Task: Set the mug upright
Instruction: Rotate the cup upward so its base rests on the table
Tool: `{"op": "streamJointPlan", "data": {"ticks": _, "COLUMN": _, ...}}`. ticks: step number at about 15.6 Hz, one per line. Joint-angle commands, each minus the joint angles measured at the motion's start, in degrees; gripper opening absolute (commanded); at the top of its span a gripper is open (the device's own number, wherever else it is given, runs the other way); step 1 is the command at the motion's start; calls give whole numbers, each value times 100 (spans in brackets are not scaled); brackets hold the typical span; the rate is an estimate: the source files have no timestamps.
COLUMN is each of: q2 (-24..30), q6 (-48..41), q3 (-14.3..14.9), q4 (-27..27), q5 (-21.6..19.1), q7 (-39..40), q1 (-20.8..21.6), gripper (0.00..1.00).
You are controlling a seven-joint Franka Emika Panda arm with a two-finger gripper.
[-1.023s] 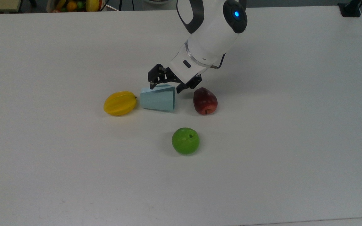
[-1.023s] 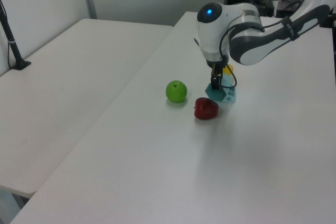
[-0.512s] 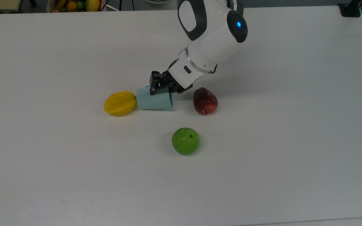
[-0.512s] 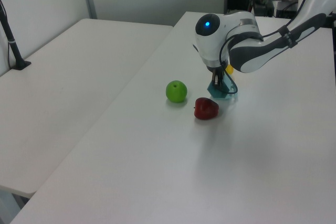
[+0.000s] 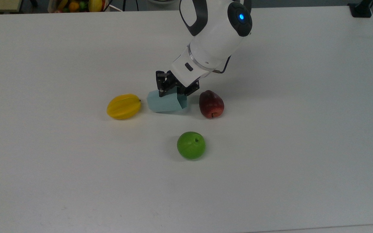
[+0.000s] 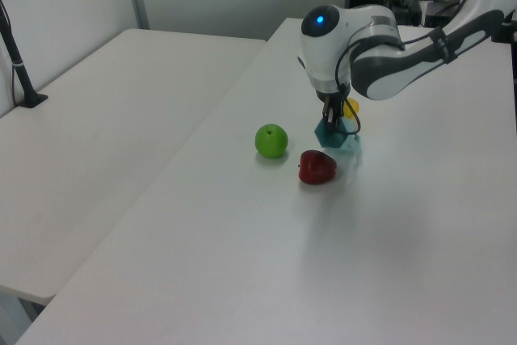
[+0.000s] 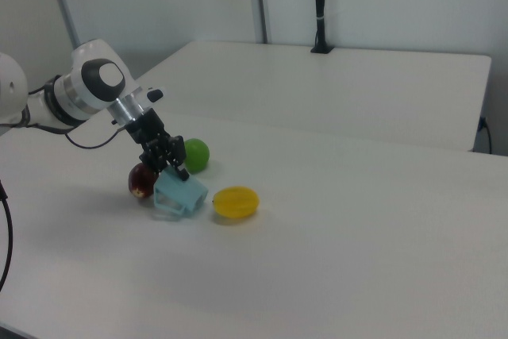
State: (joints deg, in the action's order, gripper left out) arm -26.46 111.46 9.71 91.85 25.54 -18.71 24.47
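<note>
Top view: the gripper (image 5: 175, 91) has its fingers clamped on the wider, open end of the mug (image 5: 166, 103), one finger (image 5: 163, 92) on the outside of the upper wall and the other near the rim; the mug is tipped, its open end raised toward the top view's right and its narrower base pointing to the top view's left (whether the base touches the table cannot be told); the white arm (image 5: 214, 35) slants up from the gripper toward the table's far edge. The mug sits near the middle of the table (image 5: 303, 129), between a yellow fruit (image 5: 123, 106) on the top view's left, a little apart from it, and a red fruit (image 5: 211, 104) on the top view's right, just beside the open end; a green fruit (image 5: 191, 145) lies nearer the table's front edge, apart from all three. In the right view the mug (image 7: 179, 194) hangs tilted under the gripper (image 7: 167, 160), open end raised, with the yellow fruit (image 7: 236, 202) on the right view's right and the red fruit (image 7: 142, 181) partly behind it; in the left view the gripper (image 6: 333, 119) stands over the mug (image 6: 337, 136), the green fruit (image 6: 272, 140) off to the left view's left.
</note>
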Motion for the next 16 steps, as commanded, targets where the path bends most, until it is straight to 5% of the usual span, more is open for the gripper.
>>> {"op": "streamJointPlan", "data": {"ticks": 1, "q2": 79, "q6": 411, "q3": 49, "q4": 52, "q5": -821, "q7": -72, "q1": -100, "gripper": 24}}
{"op": "streamJointPlan", "data": {"ticks": 9, "q2": 308, "q6": 526, "q3": 514, "q4": -44, "q5": -2552, "q7": 559, "q1": -250, "gripper": 27}}
{"op": "streamJointPlan", "data": {"ticks": 13, "q2": 395, "q6": 491, "q3": 742, "q4": -44, "q5": -2782, "q7": 868, "q1": -259, "gripper": 71}}
{"op": "streamJointPlan", "data": {"ticks": 16, "q2": 545, "q6": 438, "q3": 901, "q4": -36, "q5": -2791, "q7": 1035, "q1": -285, "gripper": 76}}
